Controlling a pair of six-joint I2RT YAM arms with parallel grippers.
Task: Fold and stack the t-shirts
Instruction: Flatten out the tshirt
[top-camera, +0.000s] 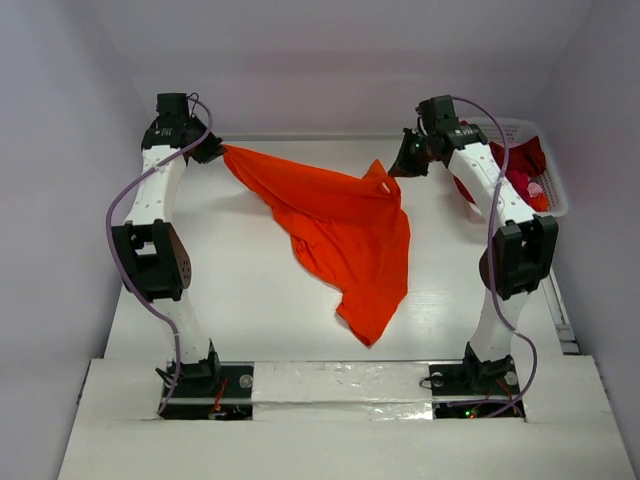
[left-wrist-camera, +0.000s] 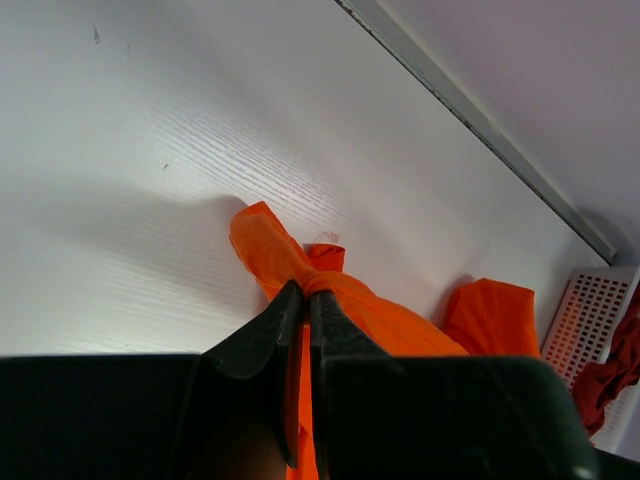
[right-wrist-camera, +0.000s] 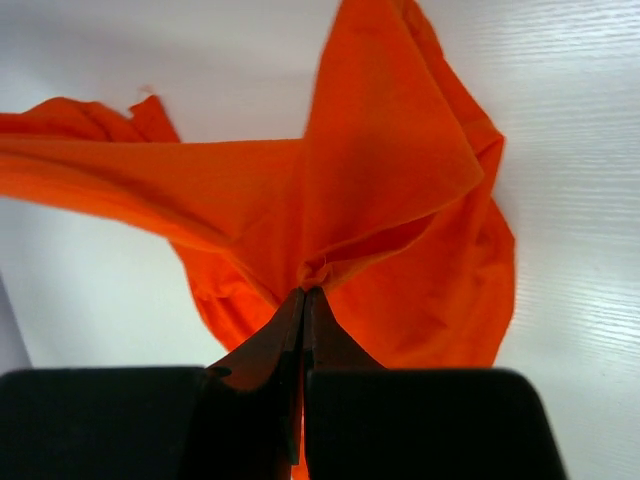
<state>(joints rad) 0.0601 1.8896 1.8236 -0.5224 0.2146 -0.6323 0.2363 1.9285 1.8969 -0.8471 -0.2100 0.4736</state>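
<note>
- Pinching a bunched edge of the orange t-shirt (top-camera: 340, 220), the left gripper (left-wrist-camera: 305, 290) is closed tight on the cloth. A short tuft pokes out past the jaw tips.
- Same on the right gripper (right-wrist-camera: 303, 292): jaws clamped together on another edge of that shirt, with the fabric fanning out from the pinch.
- The two grips sit at the far end of the tabletop (top-camera: 250, 310), well apart from each other. The shirt spans between them, and its lower part trails toward the near edge, where it appears to lie on the surface.
- Judgement: the two-point hold is meant to spread the shirt flat before any fold.
- The cloth is twisted and bunched, so I cannot tell whether shoulder, sleeve or hem is held.
- The dark red t-shirts (top-camera: 520, 165) lie heaped in the white basket (top-camera: 548, 150) at the far right corner, beside the right arm.
- Judgement: early in the task. No fold is made and no stack is begun.
- Risk: uneven pull between the grips could leave a twist when the shirt is laid down.
</note>
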